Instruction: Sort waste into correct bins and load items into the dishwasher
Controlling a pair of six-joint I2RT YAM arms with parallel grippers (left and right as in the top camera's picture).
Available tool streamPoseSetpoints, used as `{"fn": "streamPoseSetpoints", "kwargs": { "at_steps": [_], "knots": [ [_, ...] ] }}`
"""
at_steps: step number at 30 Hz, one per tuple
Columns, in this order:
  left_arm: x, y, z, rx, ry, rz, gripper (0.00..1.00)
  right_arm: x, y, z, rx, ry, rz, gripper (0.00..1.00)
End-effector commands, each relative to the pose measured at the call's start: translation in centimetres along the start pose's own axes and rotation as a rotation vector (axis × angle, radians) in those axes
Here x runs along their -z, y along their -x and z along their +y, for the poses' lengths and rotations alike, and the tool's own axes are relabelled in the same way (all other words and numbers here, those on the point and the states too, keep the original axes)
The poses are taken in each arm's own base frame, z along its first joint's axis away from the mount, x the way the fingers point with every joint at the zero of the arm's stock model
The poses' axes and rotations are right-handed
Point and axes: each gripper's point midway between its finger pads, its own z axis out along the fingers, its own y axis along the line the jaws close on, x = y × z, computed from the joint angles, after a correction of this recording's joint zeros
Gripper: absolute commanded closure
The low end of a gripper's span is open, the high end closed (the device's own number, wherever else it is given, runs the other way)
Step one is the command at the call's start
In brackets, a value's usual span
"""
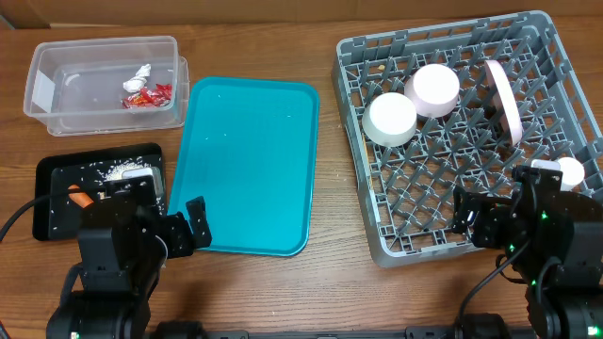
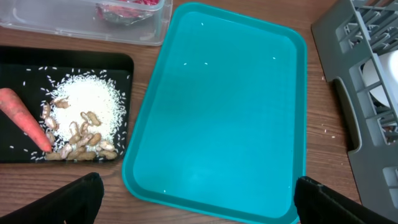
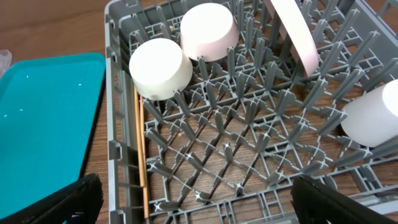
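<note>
The grey dish rack (image 1: 377, 240) at the right holds two upturned white bowls (image 1: 391, 119) (image 1: 432, 89), a white plate (image 1: 504, 100) on edge and a white cup (image 1: 558, 172). Wooden chopsticks (image 3: 142, 149) lie along its left inner wall. The clear tub (image 1: 57, 113) holds the red wrapper (image 1: 148, 95) and the white tissue (image 1: 137, 78). The black tray (image 1: 57, 212) holds rice (image 2: 87, 99), nut bits (image 2: 84, 140) and the orange carrot (image 2: 25, 124). My left gripper (image 2: 199, 205) is open and empty over the teal tray's near edge. My right gripper (image 3: 199, 202) is open and empty over the rack's near wall.
The teal serving tray (image 1: 250, 165) lies bare between the bins and the rack. Black cables run at both front corners. Brown cardboard edges show at the back of the wooden table.
</note>
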Motion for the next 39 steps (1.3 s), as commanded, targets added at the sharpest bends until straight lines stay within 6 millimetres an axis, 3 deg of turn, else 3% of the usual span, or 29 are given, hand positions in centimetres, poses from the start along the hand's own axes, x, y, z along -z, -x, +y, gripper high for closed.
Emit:
{"fn": "streamPoseSetpoints", "kwargs": {
  "at_steps": [1,18,26,30,39],
  "knots": [
    [-0.5,-0.5,0.2,0.018,0.007,0.019,0.0,-0.3,-0.2,-0.2,-0.003,-0.012,0.005,0.0],
    [-0.6,-0.5,0.2,0.018,0.007,0.023,0.0,0.5,-0.4,-0.2,-0.001,-0.007,-0.023,0.0],
    [-0.6,-0.5,0.2,0.018,0.008,0.023,0.0,2.7,-0.4,1.2,0.022,0.101,-0.238,0.0],
    [-0.6,-0.5,0.2,0.018,0.007,0.023,0.0,2.1,-0.8,1.7,0.048,0.155,-0.394,0.0],
    [-0.6,-0.5,0.2,0.018,0.008,0.023,0.0,-1.9,-0.5,1.7,0.073,0.223,-0.745,0.0]
  ]
}}
